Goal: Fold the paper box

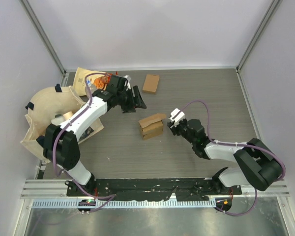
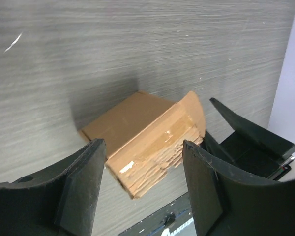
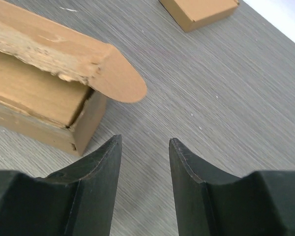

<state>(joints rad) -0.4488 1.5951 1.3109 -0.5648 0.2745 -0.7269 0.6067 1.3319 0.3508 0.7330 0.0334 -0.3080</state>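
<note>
- Black fingers (image 3: 96, 187) of the right gripper (image 1: 173, 120) fill the near edge of its wrist view. They are spread, with only bare table (image 3: 221, 98) between them, and hold nothing.
- Just left of and beyond those fingers lies the box (image 3: 44, 93), mid-table between the two arms.
- Its lid rides above the lower part rather than lying flush. A rounded tab (image 3: 120, 81) sticks out at the right end, untucked, so the fold looks nearly done but not closed.
- I judge the right gripper sits low at that end because the tab is there. It could press or tuck the tab from here.
- At the far left of the box the left gripper (image 1: 136, 101) hangs a little apart from it and tilts down toward it.
- Its fingers (image 2: 81, 182) are also wide open and empty. The box shows in the gap beyond them, untouched.
- That placement probably lets the left arm brace the box or press the lid while the right works the tab.
- The lid's edges look frayed and torn, so the card may buckle rather than crease cleanly.
- A second box (image 1: 151, 83) lies flat further back, well apart, and looks finished.
- At the left edge are a cloth bag (image 1: 46, 113) and a paper pouch (image 1: 81, 77), out of the working space.
</note>
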